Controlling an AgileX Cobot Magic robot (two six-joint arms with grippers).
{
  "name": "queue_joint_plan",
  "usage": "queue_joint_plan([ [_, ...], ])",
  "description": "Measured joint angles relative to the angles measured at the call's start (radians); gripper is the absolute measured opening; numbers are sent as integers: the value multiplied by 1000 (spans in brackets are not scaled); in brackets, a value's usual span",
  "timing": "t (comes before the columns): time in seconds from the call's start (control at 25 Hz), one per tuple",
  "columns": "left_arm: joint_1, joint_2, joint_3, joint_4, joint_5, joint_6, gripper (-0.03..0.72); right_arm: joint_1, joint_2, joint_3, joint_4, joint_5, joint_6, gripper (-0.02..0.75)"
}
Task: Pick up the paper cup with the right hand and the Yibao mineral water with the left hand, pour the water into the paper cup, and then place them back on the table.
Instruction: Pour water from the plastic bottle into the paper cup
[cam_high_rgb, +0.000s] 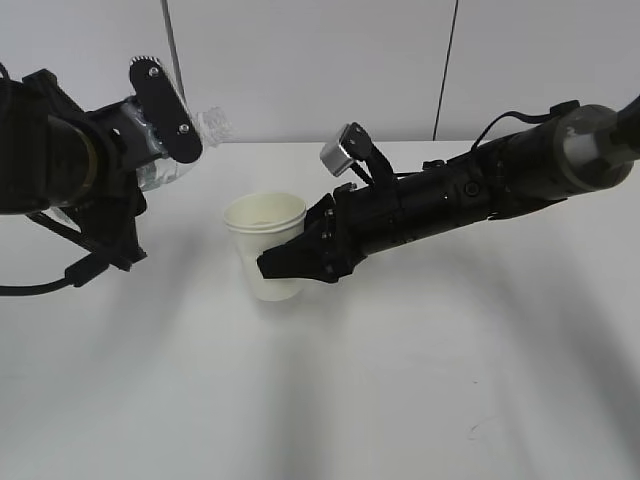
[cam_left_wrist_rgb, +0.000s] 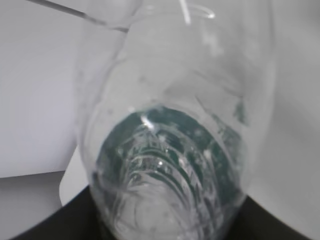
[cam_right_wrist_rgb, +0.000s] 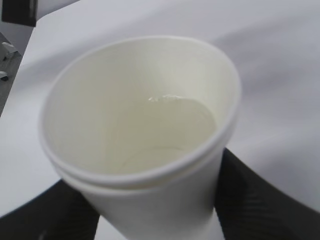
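Right hand (cam_high_rgb: 296, 262) clamps paper cup (cam_high_rgb: 266, 240), tilted; left hand (cam_high_rgb: 150, 140) holds Yibao mineral water (cam_high_rgb: 205, 128) up-left of cup, neck pointing right, mouth short of rim.

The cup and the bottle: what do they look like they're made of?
The paper cup looks like matte cream-white paper: opaque wall, rolled rim, a doubled edge line suggesting two nested cups or a fold; a little clear liquid shows inside. The Yibao mineral water bottle looks like thin, glossy clear plastic: see-through ribbed wall, bright highlights, green label showing through. Each sits in a black pincer, right and left.
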Motion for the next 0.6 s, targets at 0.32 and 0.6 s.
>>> queue_joint_plan([
  [0.32, 0, 0, 0, -85, -29, -156, 339, 0, 0, 0, 34, 26, 0, 498],
  [0.6, 5, 0, 0, -87, -108, -285, 339, 0, 0, 0, 96, 147, -7, 497],
])
